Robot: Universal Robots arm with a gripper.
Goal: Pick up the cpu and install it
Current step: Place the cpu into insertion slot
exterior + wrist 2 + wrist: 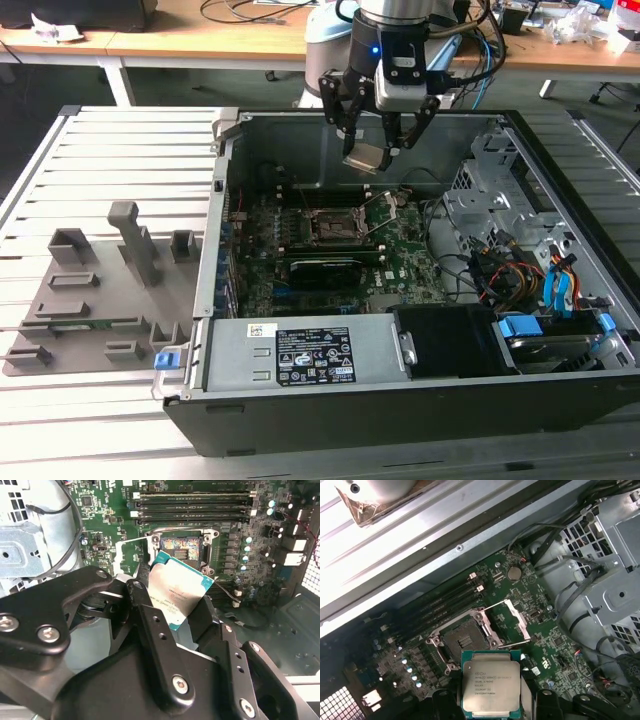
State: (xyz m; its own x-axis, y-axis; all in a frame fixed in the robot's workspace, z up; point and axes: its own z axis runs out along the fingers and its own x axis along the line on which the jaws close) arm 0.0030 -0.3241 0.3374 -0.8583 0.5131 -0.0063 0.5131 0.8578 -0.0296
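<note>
Hovering above the open CPU socket [335, 228], the tool [372, 146] is clamped on the cpu [364, 157] by its edges, probably so nothing touches its underside inside the computer case [400, 420].

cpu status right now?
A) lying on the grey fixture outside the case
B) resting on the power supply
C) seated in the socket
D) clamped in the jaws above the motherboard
D: in both wrist views the cpu is clamped between the jaws, held off the board, while the socket is bare with its frame flipped open.
</note>
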